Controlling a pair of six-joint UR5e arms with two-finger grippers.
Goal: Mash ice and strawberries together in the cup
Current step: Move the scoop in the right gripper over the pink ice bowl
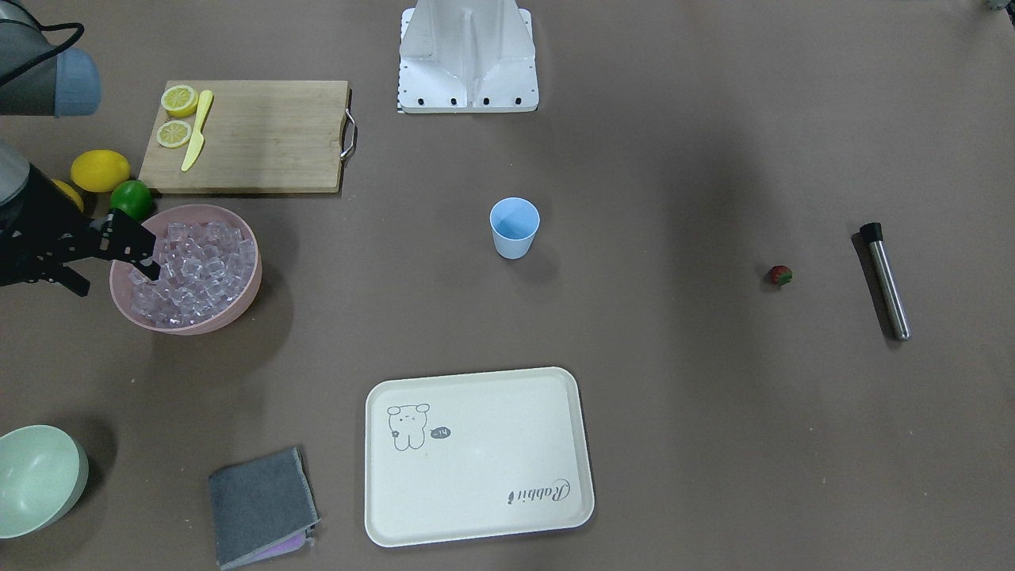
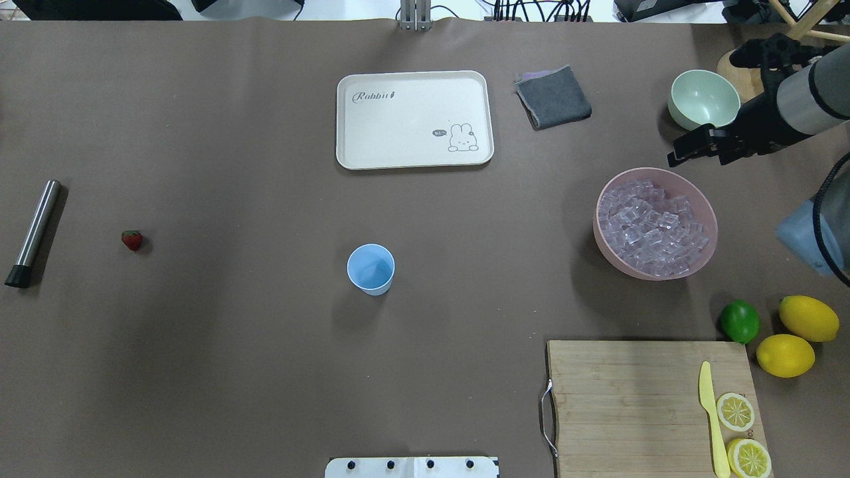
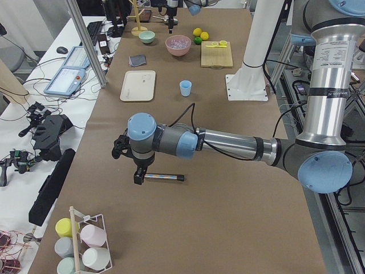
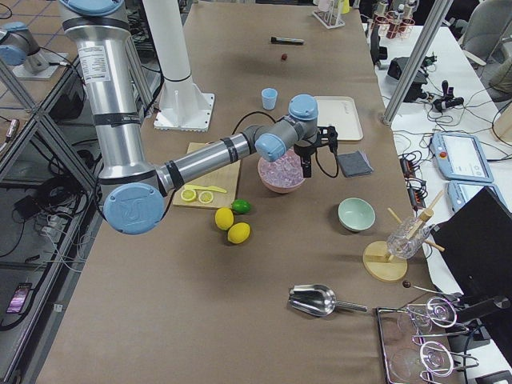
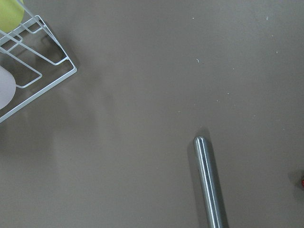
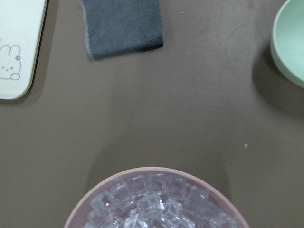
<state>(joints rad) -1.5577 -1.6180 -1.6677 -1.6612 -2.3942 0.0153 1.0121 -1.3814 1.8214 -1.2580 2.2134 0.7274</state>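
The light-blue cup (image 1: 514,228) stands upright mid-table and looks empty; it also shows in the overhead view (image 2: 370,268). The ice (image 1: 194,274) fills a pink bowl (image 2: 601,236). The strawberry (image 1: 780,275) lies alone on the table, near a steel muddler (image 1: 886,279). My right gripper (image 1: 111,274) hangs over the bowl's outer rim with its fingers apart and holds nothing. My left gripper (image 3: 137,174) hovers over the muddler's end (image 5: 210,185); it shows only in the side view, and it is wide open.
A wooden cutting board (image 1: 254,139) holds two lemon halves and a yellow knife. Two lemons and a lime (image 1: 131,198) lie beside the pink bowl. A cream tray (image 1: 476,456), a grey cloth (image 1: 262,503) and a pale-green bowl (image 1: 36,476) sit on the operators' side.
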